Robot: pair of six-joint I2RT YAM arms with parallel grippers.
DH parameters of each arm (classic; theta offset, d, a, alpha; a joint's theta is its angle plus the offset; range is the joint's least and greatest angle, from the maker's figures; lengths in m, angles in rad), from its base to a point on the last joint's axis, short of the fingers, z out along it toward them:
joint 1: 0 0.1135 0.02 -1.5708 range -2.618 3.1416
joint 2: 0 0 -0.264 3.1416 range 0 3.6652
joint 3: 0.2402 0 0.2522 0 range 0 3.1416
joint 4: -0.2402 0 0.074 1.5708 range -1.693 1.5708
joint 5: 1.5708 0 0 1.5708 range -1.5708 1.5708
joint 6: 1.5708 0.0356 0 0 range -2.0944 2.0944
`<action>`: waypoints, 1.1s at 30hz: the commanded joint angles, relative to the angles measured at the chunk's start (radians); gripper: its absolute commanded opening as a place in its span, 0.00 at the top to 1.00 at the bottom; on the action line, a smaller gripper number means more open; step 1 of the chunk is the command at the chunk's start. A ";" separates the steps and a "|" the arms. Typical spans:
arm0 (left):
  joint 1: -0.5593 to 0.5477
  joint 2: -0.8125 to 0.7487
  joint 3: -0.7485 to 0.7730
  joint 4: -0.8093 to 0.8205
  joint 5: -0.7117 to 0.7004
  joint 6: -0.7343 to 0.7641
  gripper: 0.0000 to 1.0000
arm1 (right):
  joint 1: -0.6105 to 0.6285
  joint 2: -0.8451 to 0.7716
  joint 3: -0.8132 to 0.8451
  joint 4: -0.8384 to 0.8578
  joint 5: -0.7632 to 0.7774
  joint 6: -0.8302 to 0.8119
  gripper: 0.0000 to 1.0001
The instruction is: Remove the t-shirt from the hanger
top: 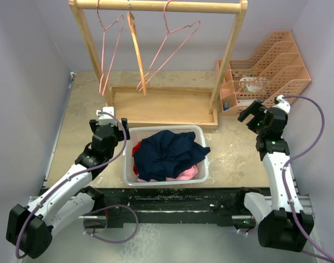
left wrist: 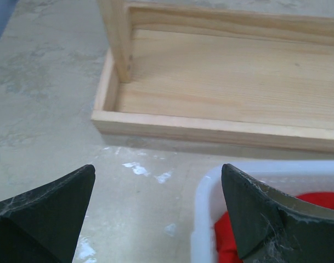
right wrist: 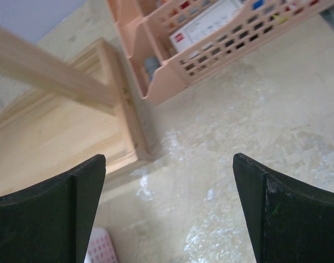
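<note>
Navy t-shirt crumpled in white basket, on top of red and pink clothes. All three hangers on rack bare, so I reckon job's done. Left gripper spread wide, empty; right gripper same.

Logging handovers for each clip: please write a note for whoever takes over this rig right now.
Left gripper: open, empty, at the far left corner of the white basket.
Right gripper: open, empty, near the peach organizer.
On the wooden rack, the two pink wire hangers and the wooden hanger all hang bare.
The navy garment lies crumpled in the basket over red and pink clothes.
Done: the shirt appears to be off its hanger.
Left: nothing obvious; confirm that the navy garment is the t-shirt.
</note>
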 commanded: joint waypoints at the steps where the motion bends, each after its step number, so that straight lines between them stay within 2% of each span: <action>1: 0.146 0.013 -0.017 0.070 0.029 -0.035 0.01 | -0.122 0.027 -0.002 0.088 -0.134 0.029 0.00; 3: 0.273 0.017 -0.038 0.097 0.158 -0.091 0.01 | -0.123 0.030 0.007 0.073 -0.103 0.031 0.00; 6: 0.430 0.063 -0.051 0.146 0.266 -0.129 0.01 | -0.124 0.023 0.016 0.042 -0.081 0.032 0.00; 9: 0.495 0.105 -0.053 0.187 0.305 -0.119 0.01 | -0.124 -0.001 0.021 0.020 -0.076 0.028 0.00; 16: 0.502 0.034 -0.130 0.236 0.262 -0.042 0.01 | -0.124 -0.097 -0.011 0.059 -0.025 0.002 0.00; 26: 0.503 -0.050 -0.177 0.220 0.273 -0.055 0.01 | -0.123 -0.104 -0.007 0.016 -0.007 0.006 0.00; 33: 0.502 -0.051 -0.178 0.220 0.280 -0.060 0.01 | -0.124 -0.123 -0.007 0.015 0.031 -0.013 0.00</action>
